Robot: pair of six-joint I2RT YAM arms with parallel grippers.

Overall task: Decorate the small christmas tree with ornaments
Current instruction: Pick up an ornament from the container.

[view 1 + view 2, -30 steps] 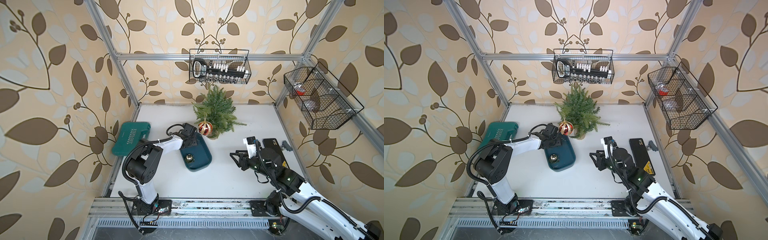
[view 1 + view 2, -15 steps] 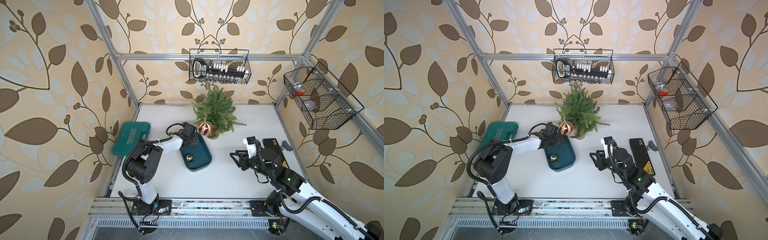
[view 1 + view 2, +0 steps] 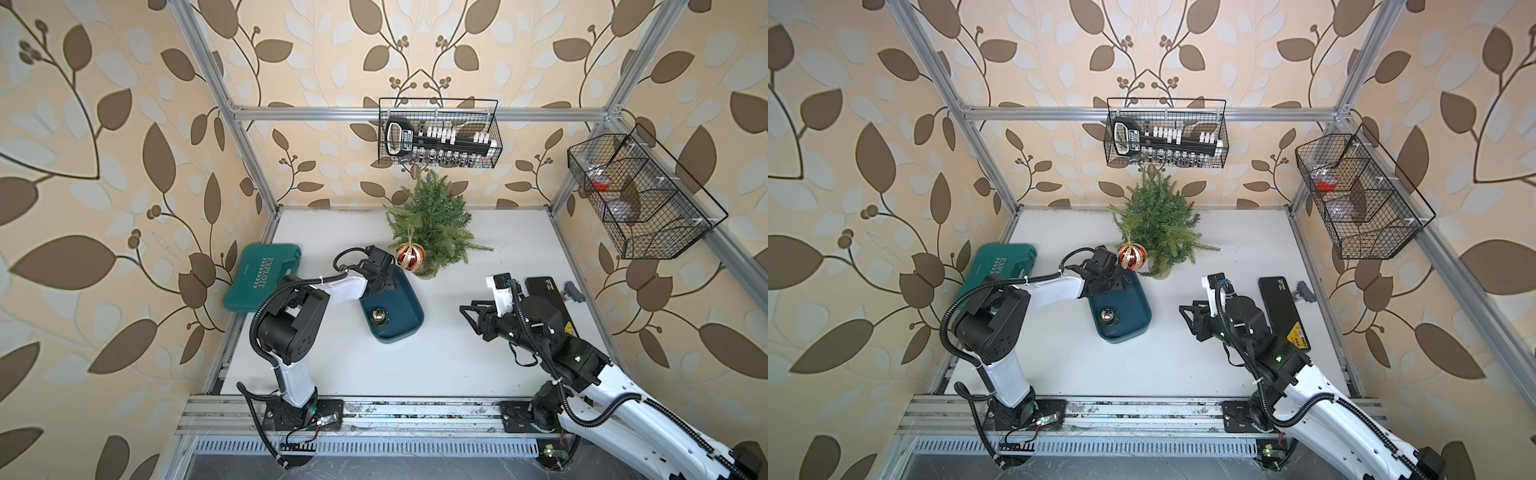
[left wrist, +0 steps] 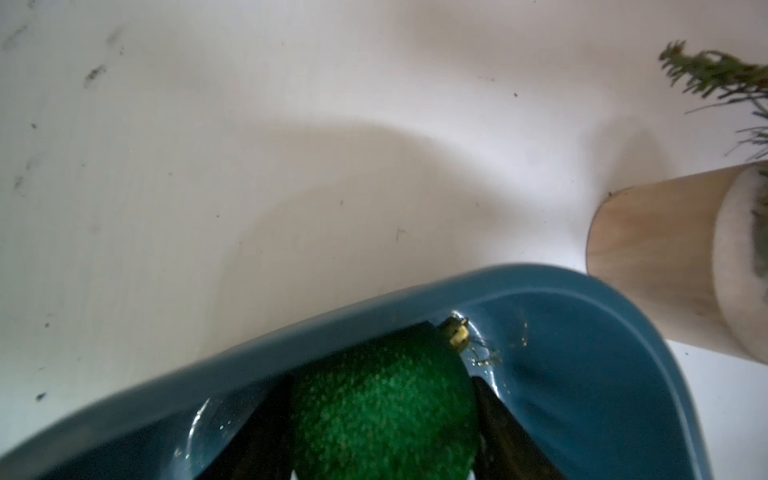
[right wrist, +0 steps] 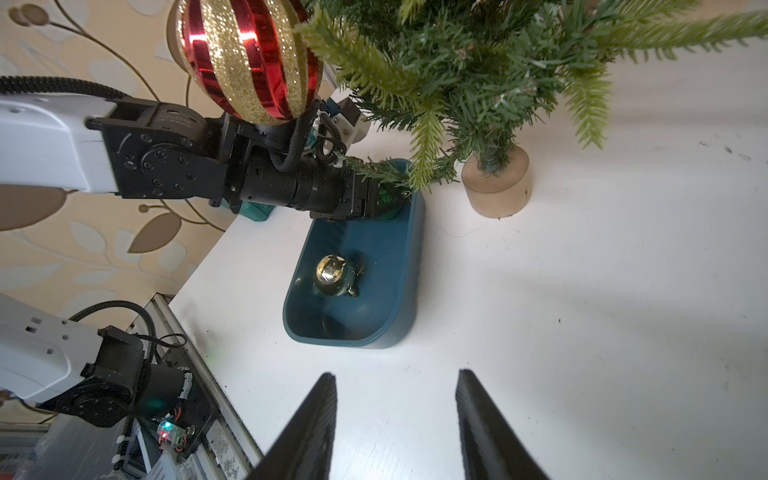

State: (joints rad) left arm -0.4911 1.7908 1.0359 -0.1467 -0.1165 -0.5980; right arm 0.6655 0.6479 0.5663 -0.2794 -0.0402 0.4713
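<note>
A white bench [image 3: 415, 374] fills the floor of an aluminium-framed cell papered with brown leaf wallpaper. The small christmas tree [image 3: 432, 216] stands upright at the middle of the bench's back edge, below a wire basket [image 3: 440, 133] of tools hung on the back wall. A red ornament with gold stripes [image 3: 410, 256] hangs from one of the tree's lower branches, on the side facing the left edge.

A blue tray [image 3: 409, 328] lies just in front of the tree's wooden base, with a gold bauble [image 3: 379, 314] inside it. At the tray's far end the left pincer [image 4: 382, 386] has its dark fingers part open around a glittery green bauble [image 4: 374, 424], not yet closed on it. The right pincer [image 5: 395, 374] hangs spread and empty above bare bench nearer the right edge.

A green tool case [image 3: 262, 276] rests on the left edge, and a flat black slab [image 3: 544, 299] lies along the right edge.

In both top views the left wrist hides the green bauble and the fingertips. The left wrist view cuts the bauble off, and whether it rests on the tray floor cannot be told. The contents of the second basket [image 3: 640, 195], on the right wall, are hard to make out.
</note>
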